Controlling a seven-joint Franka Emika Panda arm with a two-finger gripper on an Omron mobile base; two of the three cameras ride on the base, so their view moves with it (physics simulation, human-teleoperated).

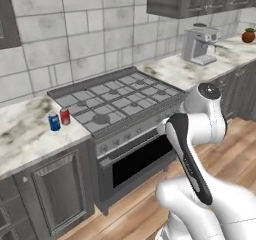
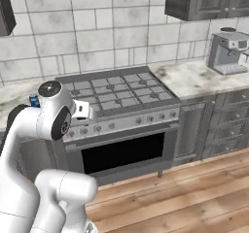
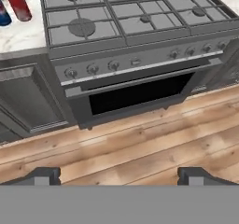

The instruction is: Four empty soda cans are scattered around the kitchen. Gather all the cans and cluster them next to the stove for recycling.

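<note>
Two soda cans stand side by side on the marble counter just left of the stove (image 1: 120,96): a blue can (image 1: 54,122) and a red can (image 1: 65,116). In the hand view the red can (image 3: 19,4) and blue can (image 3: 3,14) sit at the top left, beside the stove (image 3: 126,17) with its black grates. From the right base view, part of the blue can (image 2: 34,100) peeks out behind my arm, left of the stove (image 2: 116,91). My gripper (image 3: 121,176) hangs open and empty over the wooden floor in front of the oven, well short of the cans.
A silver coffee machine (image 1: 200,45) stands on the counter right of the stove, with a red round object (image 1: 248,35) further right. The oven door (image 3: 140,92) and dark cabinet fronts (image 1: 55,189) line the space below the counter. Wooden floor (image 3: 140,148) lies in front.
</note>
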